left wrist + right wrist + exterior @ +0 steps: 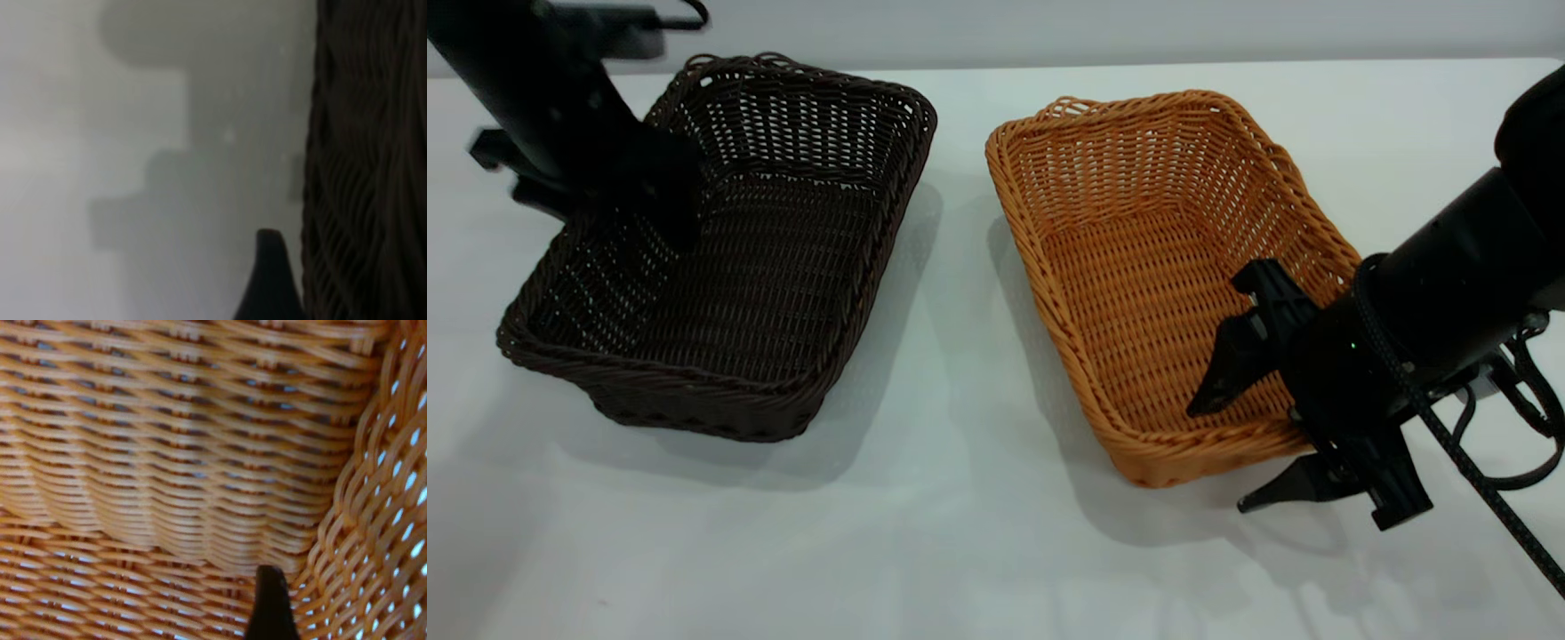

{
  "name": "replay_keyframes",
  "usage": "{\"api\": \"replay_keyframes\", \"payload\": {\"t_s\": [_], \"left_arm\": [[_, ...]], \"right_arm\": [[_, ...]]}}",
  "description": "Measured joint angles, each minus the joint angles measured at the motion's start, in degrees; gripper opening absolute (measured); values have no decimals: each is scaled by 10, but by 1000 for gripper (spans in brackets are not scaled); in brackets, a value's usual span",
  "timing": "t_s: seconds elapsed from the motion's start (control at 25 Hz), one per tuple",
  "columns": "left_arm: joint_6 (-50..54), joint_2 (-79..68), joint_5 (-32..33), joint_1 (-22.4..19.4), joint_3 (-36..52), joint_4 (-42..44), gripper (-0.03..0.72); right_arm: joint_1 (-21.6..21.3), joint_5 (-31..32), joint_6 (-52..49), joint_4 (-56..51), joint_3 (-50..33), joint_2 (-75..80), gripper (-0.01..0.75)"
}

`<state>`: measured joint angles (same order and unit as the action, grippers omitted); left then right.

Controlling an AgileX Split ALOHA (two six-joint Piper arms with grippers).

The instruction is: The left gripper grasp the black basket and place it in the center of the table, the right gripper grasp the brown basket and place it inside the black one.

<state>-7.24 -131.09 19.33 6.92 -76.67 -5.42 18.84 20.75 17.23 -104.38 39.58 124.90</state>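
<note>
With the black basket (729, 258) at the desk's (960, 551) left, my left claw is open, while my spread right claw (1218, 453) straddles the brown basket's (1138, 267) near wall, so I'd seat deeper before closing.

No text, label, brand, number or sign can be read anywhere in the 3 views; the left wrist view is perhaps too blurred to show any.

Thick black cylindrical arms, braided black cable, pointed black end effector (1240, 458) fingers.
</note>
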Motion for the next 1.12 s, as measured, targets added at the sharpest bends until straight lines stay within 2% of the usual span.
{"api": "replay_keyframes", "payload": {"t_s": [0.08, 0.24, 0.28, 0.48, 0.64, 0.76, 0.96, 1.12], "left_arm": [[0, -9, -8, 5, 0, 0, 393], [-1, -11, -31, 6, -1, 2, 116], [-4, -11, -35, 7, -1, 2, 85], [-44, -11, -50, 7, -1, 14, 83], [-99, -11, -55, 7, -2, 31, 82], [-186, -11, -70, 15, -3, 32, 82], [-372, -13, -126, 65, -5, 32, 82], [-452, -38, -129, 115, -42, 41, 81]], "right_arm": [[0, -3, 11, 0, 0, 1, 409], [0, -7, 35, 3, 1, 1, 223], [0, -7, 35, 2, 1, 1, 188], [-18, -14, 32, 7, 20, -2, 156], [-81, -19, 38, 15, 51, -32, 153], [-139, 1, 42, 84, 96, -54, 152], [-211, 137, -35, 333, 224, -69, 149], [-230, 266, -114, 554, 338, -70, 148]]}}
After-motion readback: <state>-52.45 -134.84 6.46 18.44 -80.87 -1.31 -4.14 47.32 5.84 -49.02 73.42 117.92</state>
